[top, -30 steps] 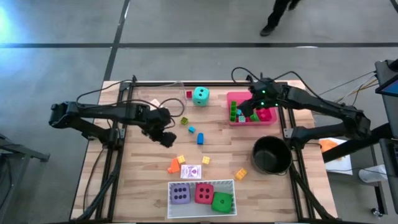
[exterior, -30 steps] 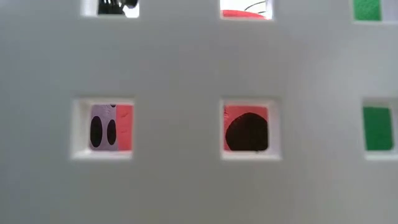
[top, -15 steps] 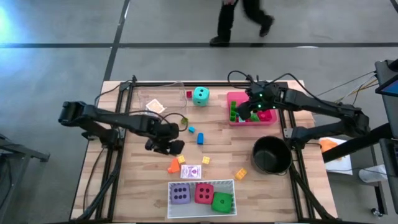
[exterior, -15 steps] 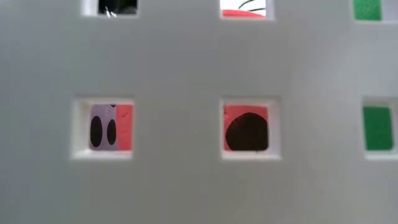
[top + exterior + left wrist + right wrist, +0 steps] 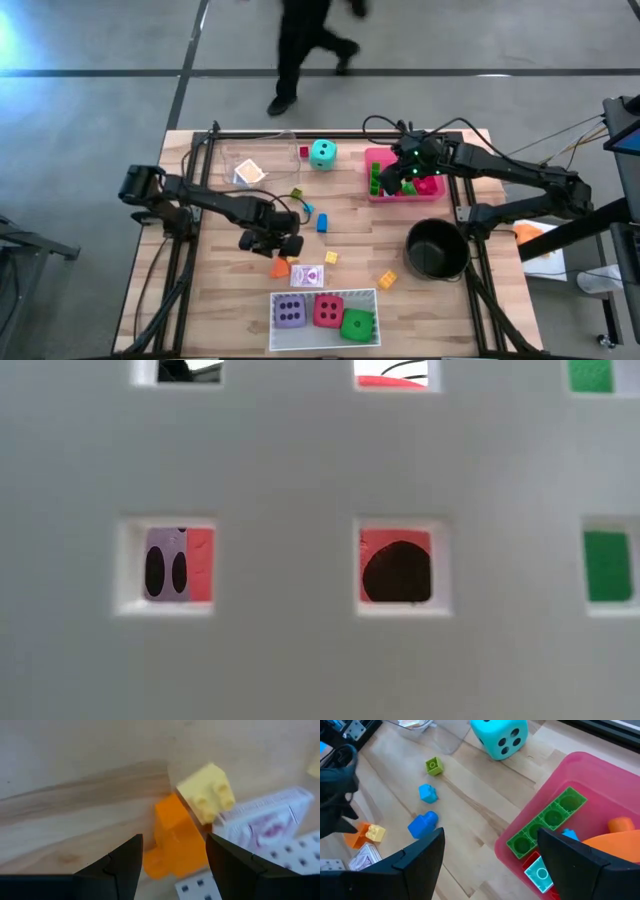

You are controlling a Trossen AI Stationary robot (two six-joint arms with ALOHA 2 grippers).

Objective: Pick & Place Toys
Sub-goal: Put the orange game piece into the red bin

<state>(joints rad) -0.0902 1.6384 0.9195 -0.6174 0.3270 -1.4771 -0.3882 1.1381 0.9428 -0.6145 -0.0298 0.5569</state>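
Observation:
An orange block lies on the wooden table with a yellow block against its far end and a card box beside it. My left gripper hangs open just over the orange block, one finger on either side; I see no touch. My right gripper is open over the near left corner of the pink tray, nothing between its fingers. The teal die sits at the far middle. Purple, red and green dice lie in the white tray.
Blue blocks, a green-yellow block and yellow blocks lie scattered mid-table. A black pot stands right of them. A clear tray holds a card at the far left. The white tray's wall fills the low view. A person walks beyond the far edge.
My left gripper has gone down and toward the table's near and right edges, rolling about its own line, and now hangs over the orange block. Its opening looks the same. The person behind the table has walked toward the left.

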